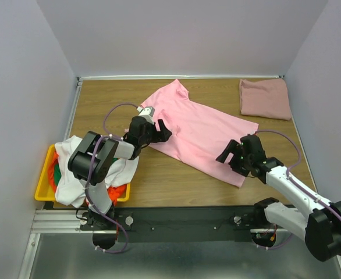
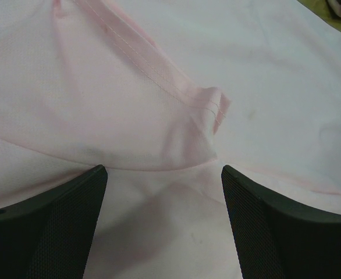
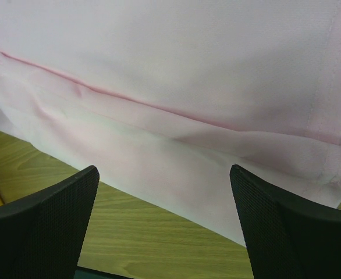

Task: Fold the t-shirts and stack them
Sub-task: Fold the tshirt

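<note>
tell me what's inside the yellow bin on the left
Shirts: a white shirt on top, spilling over the rim of the yellow bin, with bits of orange shirt and green shirt at its edges. The bin's floor and anything deeper are covered.

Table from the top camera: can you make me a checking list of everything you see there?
Surface: wooden table, brown grain.
Job's things: bright pink t-shirt spread diagonally mid-table; dusty pink t-shirt folded, far right corner; white t-shirt heaped on the yellow bin, near left.
Clutter: nothing seen.
Grippers: left gripper open over the bright pink shirt's left edge; right gripper open at its near hem; neither holds anything.
Cables: purple cable looped on each arm.
Surroundings: pale walls; metal rail in front.
</note>
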`<state>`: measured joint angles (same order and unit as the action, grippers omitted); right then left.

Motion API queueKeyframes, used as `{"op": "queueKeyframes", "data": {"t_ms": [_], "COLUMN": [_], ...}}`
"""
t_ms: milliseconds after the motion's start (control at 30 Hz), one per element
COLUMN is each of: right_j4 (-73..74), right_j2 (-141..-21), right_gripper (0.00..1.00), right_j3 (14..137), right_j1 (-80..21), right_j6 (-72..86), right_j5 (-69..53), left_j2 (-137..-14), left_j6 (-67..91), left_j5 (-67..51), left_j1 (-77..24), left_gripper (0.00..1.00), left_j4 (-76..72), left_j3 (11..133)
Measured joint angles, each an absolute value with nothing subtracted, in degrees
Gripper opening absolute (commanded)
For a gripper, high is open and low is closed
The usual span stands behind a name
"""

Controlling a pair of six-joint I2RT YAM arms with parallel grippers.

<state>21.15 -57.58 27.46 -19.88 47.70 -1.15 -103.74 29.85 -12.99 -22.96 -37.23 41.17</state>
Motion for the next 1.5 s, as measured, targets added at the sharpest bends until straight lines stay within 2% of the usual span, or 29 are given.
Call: {"op": "queueKeyframes", "data": {"t_ms": [167,567,867,1100,1500], "right_j4": [21.4,22.8,30.9,37.3,45.4], "right_j2": [-58.5,-69.4,-72.2,-70.9,-61.9], "right_gripper": [1.0,1.0,1.0,1.0,1.0], "right_j3": [27.7,32.2,35.4,35.2,33.5], "right_j1": [-19.9,-19.9,-19.4,-18.8,-17.5], "right_j6": [47.4,49.1,52.9,55.2,58.6], "right_j5": [0.4,2.8,10.0,12.6,14.6], "left_j2": [-102.8,-100.3,-98.3,-97.4,-93.7], "left_j6": [30.8,33.1,34.8,35.9,39.9], "left_j5": [-12.2,-10.5,-9.5,-9.0,-6.3], "left_j1": [-23.7,-27.0,-29.3,-32.2,-37.7], "left_gripper": [0.88,0.88,0.88,0.88,0.88], "left_j4": [-41.1,-44.4,-45.5,-46.5,-49.6], "left_j3": [37.8,33.1,30.2,28.6,22.6]}}
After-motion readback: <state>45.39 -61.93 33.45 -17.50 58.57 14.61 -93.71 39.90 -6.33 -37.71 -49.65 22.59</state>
